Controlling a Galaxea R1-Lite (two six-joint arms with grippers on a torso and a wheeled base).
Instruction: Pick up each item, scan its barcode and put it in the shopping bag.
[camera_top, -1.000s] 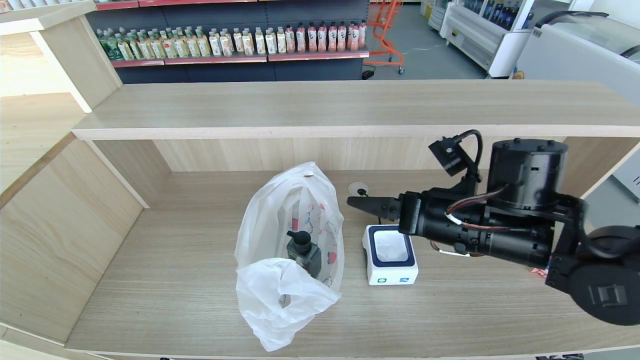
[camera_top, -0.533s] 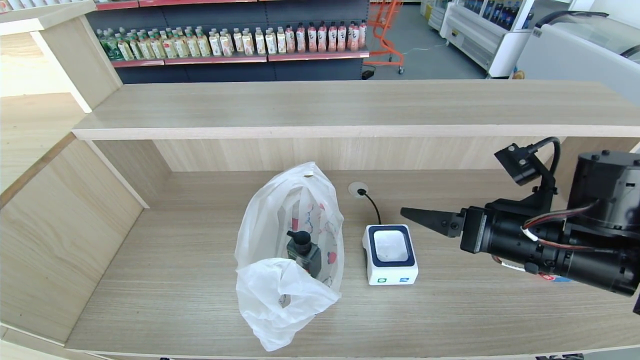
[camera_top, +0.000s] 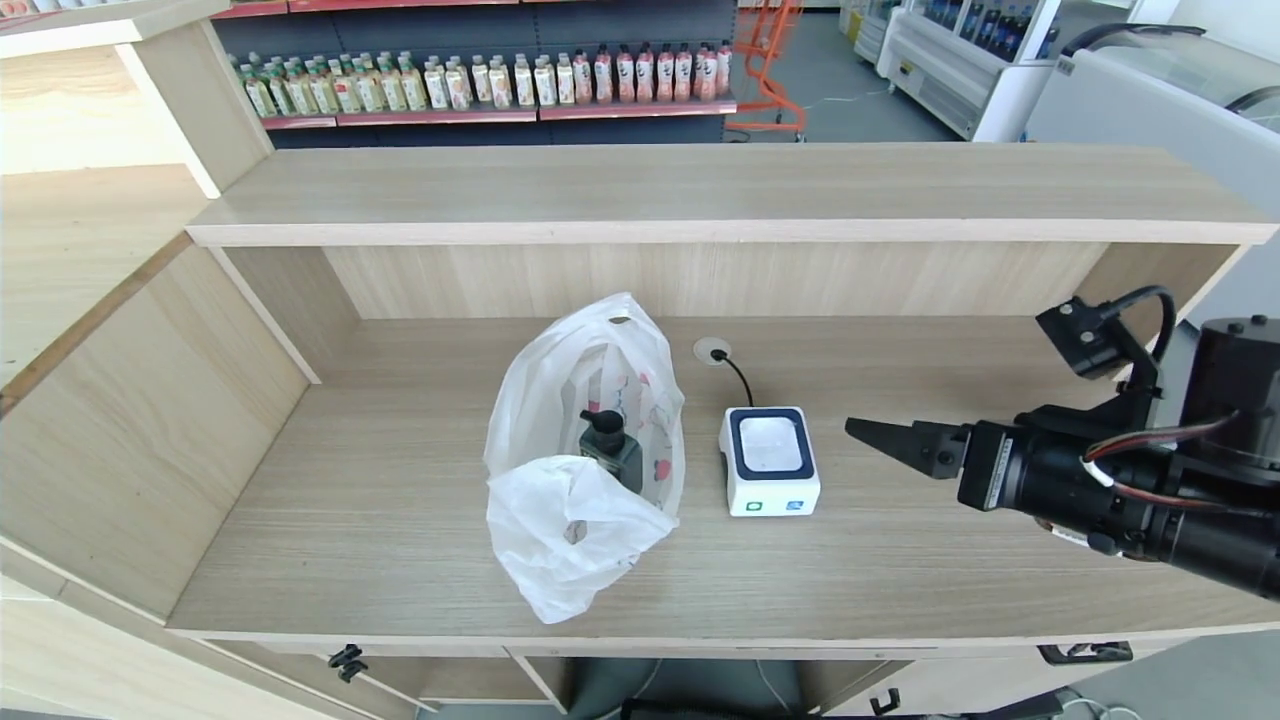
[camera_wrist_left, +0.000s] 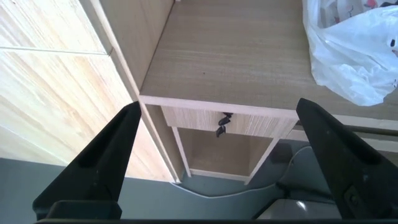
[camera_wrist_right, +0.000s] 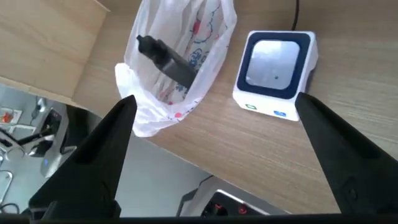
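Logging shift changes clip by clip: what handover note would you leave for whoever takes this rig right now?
Left claw: open, empty, over the counter's front edge, left of the bag.
Right claw: open, empty, above the counter, right of the scanner.
The bag lies open just left of the scanner, with a bottle inside.
Done: bottle bagged.
Left: a red-and-blue package at the right of the counter; whether more items wait cannot be told.

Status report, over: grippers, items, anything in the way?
Left gripper open, empty. Right gripper open, empty, right of scanner. Pump bottle inside shopping bag. Scanner sits between right gripper and bag.
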